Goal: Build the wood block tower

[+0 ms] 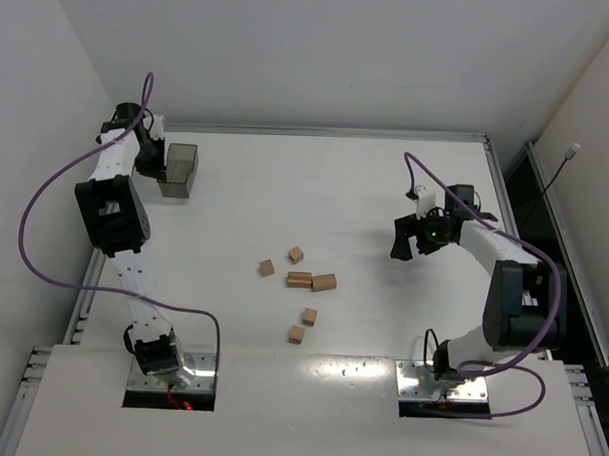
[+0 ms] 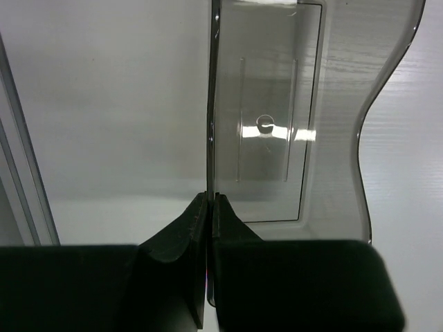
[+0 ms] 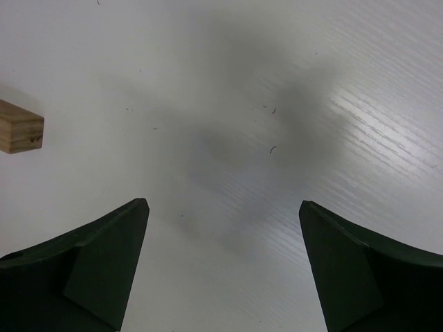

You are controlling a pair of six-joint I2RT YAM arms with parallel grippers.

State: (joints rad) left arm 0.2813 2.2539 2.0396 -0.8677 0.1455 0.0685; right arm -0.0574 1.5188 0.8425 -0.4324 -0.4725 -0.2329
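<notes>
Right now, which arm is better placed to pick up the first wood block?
Right, probably. The right gripper is open and empty, near the wood blocks. The left gripper is shut on the tray wall at the far corner.

Bright even light, soft shadows, tabletop glare

A robotics lab test cell: a white table (image 1: 346, 179) boxed in by white panels (image 1: 291, 47), left arm (image 1: 113, 216) and right arm (image 1: 512, 300) trailing purple cables (image 1: 26, 218), bolted to metal plates (image 1: 202, 366) at its near edge, aluminium framing (image 1: 16, 403) alongside.
</notes>
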